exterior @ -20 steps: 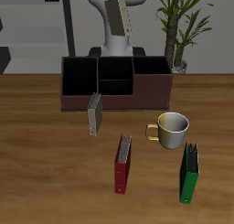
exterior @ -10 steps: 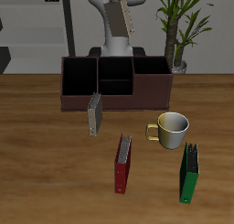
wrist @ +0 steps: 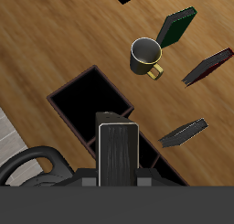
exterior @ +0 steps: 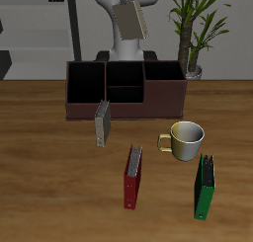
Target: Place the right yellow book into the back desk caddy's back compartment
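The gripper (exterior: 126, 1) is clamped on the right yellow book (exterior: 132, 19), holding it tilted high above the back desk caddy (exterior: 126, 89). In the wrist view the fingers show on both sides of the book (wrist: 118, 153). The back compartment (exterior: 125, 76) below is narrow; a tilted descent risks catching its wall.

A wooden surface (exterior: 40, 157) is carrying 5 items: the back desk caddy (exterior: 126, 88) sitting farthest back, a grey-tan book (exterior: 101, 123) standing just in front of it, a cream mug (exterior: 185, 139) nearby, and a red book (exterior: 132, 176) and green book (exterior: 205, 186) standing nearer the front edge.
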Controlling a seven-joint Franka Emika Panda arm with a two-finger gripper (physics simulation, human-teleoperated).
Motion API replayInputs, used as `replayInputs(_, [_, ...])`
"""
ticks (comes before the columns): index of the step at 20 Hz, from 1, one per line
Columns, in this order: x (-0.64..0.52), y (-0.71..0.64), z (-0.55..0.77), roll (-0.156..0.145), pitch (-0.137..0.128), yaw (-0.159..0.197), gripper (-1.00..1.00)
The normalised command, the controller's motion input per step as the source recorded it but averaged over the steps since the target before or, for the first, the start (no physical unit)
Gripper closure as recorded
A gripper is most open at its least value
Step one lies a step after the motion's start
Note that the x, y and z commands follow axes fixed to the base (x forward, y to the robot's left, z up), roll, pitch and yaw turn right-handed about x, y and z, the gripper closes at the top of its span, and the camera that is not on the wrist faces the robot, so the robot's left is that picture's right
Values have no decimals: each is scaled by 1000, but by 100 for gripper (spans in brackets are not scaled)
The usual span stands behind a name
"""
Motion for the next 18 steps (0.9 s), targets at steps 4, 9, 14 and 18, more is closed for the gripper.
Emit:
replayInputs(4, [-49, -97, -42, -21, 22, 122, 100])
replayInputs(9, [-70, -112, -59, -18, 15, 127, 100])
replayInputs(14, [-26, -119, -6, -20, 5, 110, 100])
replayInputs(18, [-17, -176, 43, -35, -8, 114, 100])
